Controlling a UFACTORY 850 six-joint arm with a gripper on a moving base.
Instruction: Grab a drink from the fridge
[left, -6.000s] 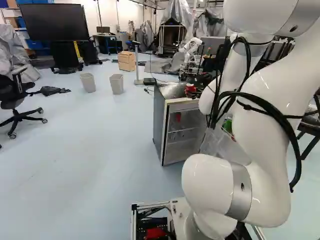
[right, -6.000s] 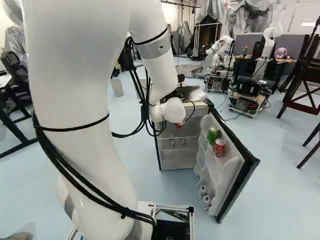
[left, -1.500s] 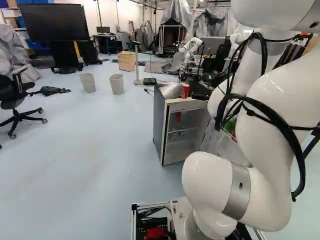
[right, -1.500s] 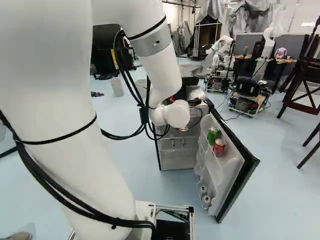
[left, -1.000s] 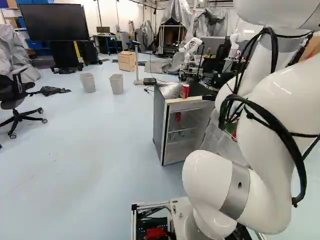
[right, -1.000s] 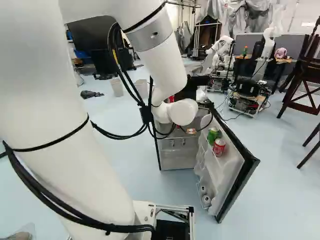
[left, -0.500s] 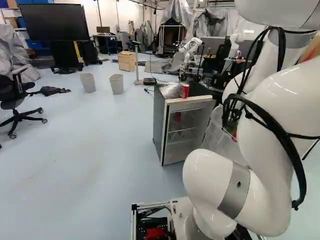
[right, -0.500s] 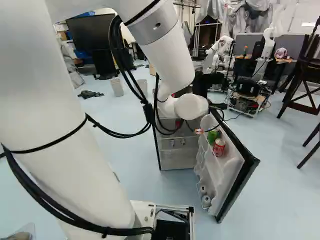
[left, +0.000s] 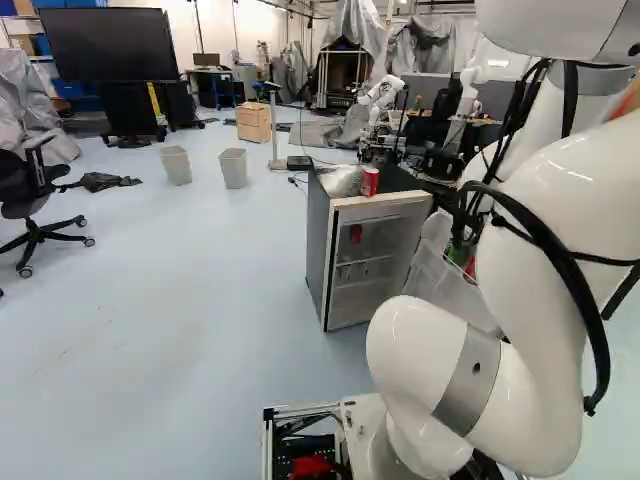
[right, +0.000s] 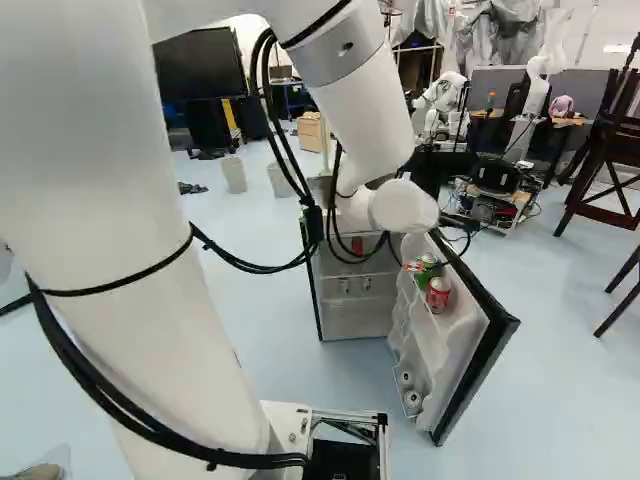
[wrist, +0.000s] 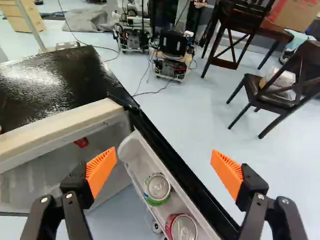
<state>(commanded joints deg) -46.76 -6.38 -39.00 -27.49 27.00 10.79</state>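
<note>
"Green can (wrist: 158, 189) and red can (wrist: 183, 228): how clearly do they show?"

"Partly. They stand in the fridge door (right: 478, 370), right of centre in the right base view, where the gripper (right: 440, 245) slightly covers the green one. The arm (left: 545, 200) hides most of both in the left base view. The wrist view cuts off the red one's lower side."

"Which way do they point?"

"Lids up, long axes upright. Which one the task means, I can't tell."

"And the fingers?"

"Spread wide, the green can beyond the gap between them, touching neither orange pad."
</note>
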